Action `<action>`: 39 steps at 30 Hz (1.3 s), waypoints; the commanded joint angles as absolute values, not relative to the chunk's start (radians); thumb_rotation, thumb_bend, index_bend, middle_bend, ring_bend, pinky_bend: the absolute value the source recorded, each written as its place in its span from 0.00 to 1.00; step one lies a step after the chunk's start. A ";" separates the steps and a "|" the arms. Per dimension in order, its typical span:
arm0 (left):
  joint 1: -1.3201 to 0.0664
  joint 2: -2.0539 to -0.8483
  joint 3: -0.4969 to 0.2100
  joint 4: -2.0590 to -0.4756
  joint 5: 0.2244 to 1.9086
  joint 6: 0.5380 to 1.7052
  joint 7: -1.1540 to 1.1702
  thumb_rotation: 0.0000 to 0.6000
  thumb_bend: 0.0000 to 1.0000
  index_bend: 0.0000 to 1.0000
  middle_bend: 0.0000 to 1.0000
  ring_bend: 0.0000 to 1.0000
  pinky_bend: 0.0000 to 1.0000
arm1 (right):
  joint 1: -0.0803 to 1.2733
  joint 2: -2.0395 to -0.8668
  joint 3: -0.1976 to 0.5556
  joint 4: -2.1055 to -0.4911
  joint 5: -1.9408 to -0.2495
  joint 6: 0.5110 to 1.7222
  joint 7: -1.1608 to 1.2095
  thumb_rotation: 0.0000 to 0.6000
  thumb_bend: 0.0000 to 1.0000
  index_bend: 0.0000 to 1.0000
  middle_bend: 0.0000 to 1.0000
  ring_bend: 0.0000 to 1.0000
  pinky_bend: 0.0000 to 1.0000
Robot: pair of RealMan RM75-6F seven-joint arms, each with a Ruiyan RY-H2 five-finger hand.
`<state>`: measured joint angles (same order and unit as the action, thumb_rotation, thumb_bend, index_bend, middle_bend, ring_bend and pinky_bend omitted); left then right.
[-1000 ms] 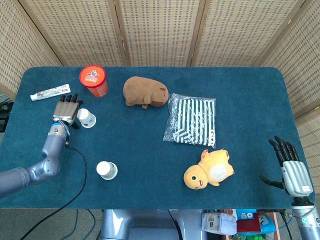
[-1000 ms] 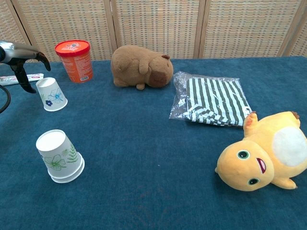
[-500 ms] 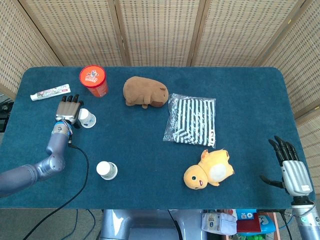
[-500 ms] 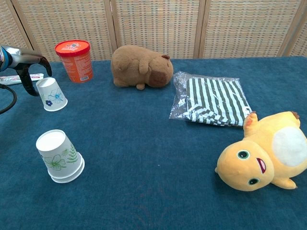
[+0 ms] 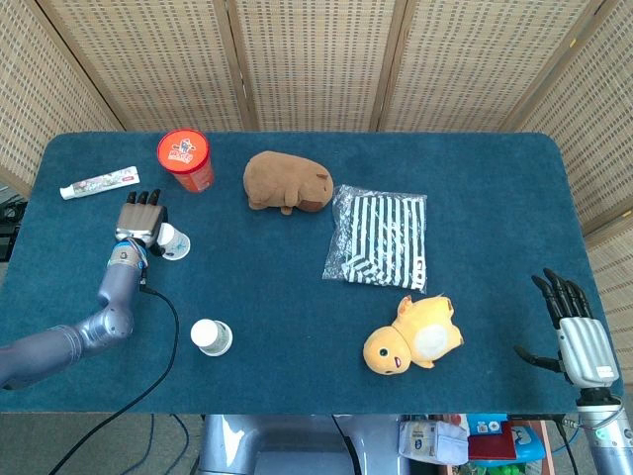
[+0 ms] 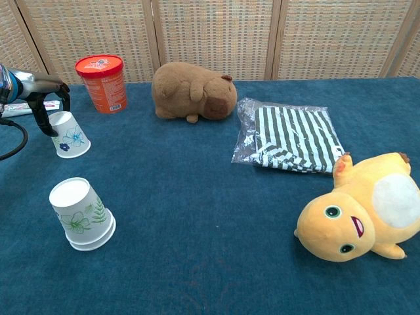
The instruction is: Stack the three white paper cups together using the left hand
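A white paper cup with a blue flower [image 5: 174, 240] [image 6: 69, 136] stands upside down at the table's left. My left hand [image 5: 139, 219] [image 6: 41, 96] arches over its top; the fingers are apart, and the thumb [image 6: 47, 123] lies against the cup's left side. The cup still rests on the cloth. A second white cup with green leaves [image 5: 212, 337] [image 6: 81, 214] stands upside down nearer the front and shows a doubled rim, like two nested cups. My right hand [image 5: 578, 334] hangs open over the table's front right corner, with nothing in it.
An orange tub [image 5: 186, 159] [image 6: 102, 83] and a toothpaste tube [image 5: 99, 183] lie behind the left hand. A brown plush [image 5: 286, 183], a striped bag [image 5: 380, 237] and a yellow plush [image 5: 412, 337] take up the middle and right. A black cable [image 5: 148, 346] trails from the left arm.
My left hand has come down and closed in on the blue-flower cup, with its thumb now against the cup's side. The cup has shifted slightly. The right hand has not moved.
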<state>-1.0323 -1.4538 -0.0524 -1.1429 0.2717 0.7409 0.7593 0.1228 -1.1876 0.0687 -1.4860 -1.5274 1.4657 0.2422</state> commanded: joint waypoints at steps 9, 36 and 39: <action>-1.020 -1.340 -0.083 -1.295 0.335 0.777 0.712 1.00 0.24 0.39 0.00 0.00 0.00 | 0.123 -1.186 0.068 -1.488 -1.531 1.467 0.247 1.00 0.05 0.00 0.00 0.00 0.00; -0.827 -0.807 -0.057 -2.245 0.991 0.921 0.544 1.00 0.24 0.39 0.00 0.00 0.00 | 0.121 -1.182 0.053 -1.508 -1.561 1.480 0.247 1.00 0.05 0.00 0.00 0.00 0.00; -0.802 -0.789 -0.022 -2.253 1.040 0.906 0.547 1.00 0.24 0.39 0.00 0.00 0.00 | 0.120 -1.180 0.054 -1.508 -1.558 1.480 0.252 1.00 0.05 0.00 0.00 0.00 0.00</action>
